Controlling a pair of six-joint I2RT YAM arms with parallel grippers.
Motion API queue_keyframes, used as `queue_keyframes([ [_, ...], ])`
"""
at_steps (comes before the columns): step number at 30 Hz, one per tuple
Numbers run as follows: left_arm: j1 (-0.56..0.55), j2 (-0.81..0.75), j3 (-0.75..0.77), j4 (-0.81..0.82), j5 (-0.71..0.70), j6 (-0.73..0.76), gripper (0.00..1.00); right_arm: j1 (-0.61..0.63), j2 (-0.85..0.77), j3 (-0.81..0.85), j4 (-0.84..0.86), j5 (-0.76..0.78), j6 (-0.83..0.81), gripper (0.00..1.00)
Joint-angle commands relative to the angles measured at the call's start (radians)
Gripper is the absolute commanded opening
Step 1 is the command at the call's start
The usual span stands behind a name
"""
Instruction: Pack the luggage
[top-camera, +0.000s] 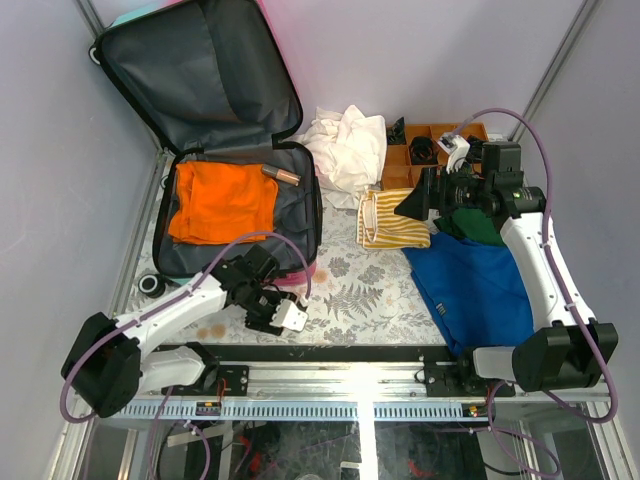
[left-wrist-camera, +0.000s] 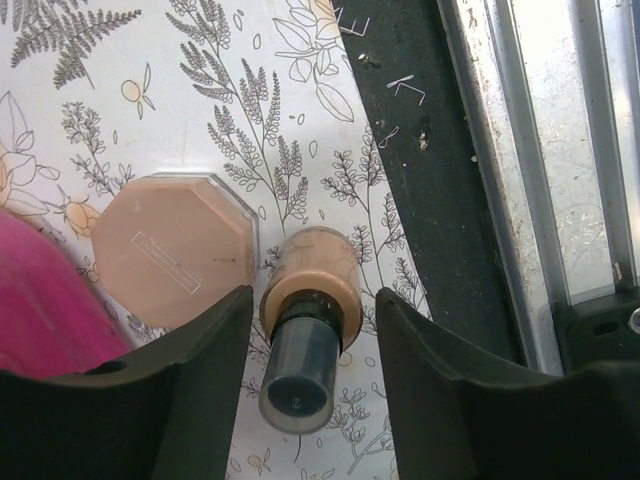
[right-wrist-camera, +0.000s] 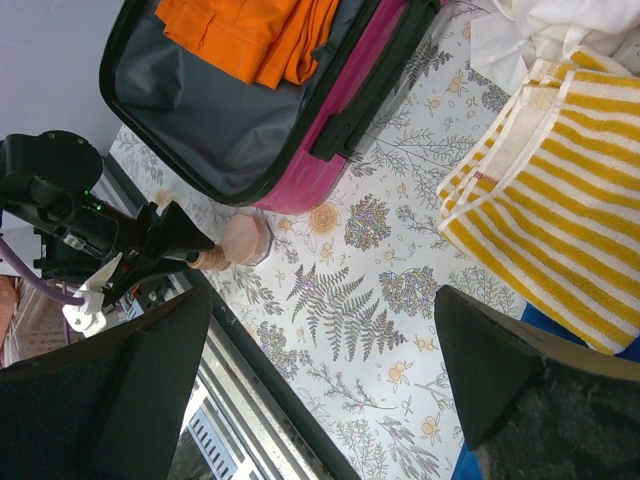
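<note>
Left wrist: left gripper (left-wrist-camera: 312, 310) fingers apart, flanking without touching a standing beige bottle (left-wrist-camera: 312, 285), dark-capped, beside an octagonal beige compact (left-wrist-camera: 172, 248). Top view hides the bottle and shows the open pink-shelled, grey-lined suitcase (top-camera: 200, 70) far left. Right gripper (right-wrist-camera: 320, 320) fingers spread wide.

Luggage (left-wrist-camera: 40, 300) blurry, cropped, L-wrist view

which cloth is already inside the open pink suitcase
The folded orange garment, on the grey suitcase lining; the white cloth, yellow-striped towel and blue cloth lie outside on the table.
</note>
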Motion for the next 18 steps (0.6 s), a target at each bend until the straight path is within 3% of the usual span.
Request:
queue_keyframes([
  [1,-0.013,0.012,-0.029,0.055,0.022,0.006,0.49,-0.005,0.003,0.003,0.031,-0.036,-0.005,0.99],
  [7,-0.015,-0.074,-0.054,0.032,0.039,-0.015,0.32,-0.004,0.01,0.006,0.03,-0.038,-0.004,1.0],
  [11,-0.015,-0.159,0.031,-0.042,0.085,-0.101,0.23,-0.005,0.006,0.021,0.025,-0.04,-0.004,0.99],
  [18,0.053,-0.182,0.296,-0.109,0.179,-0.446,0.2,-0.005,-0.019,0.012,0.029,-0.048,0.01,0.99],
])
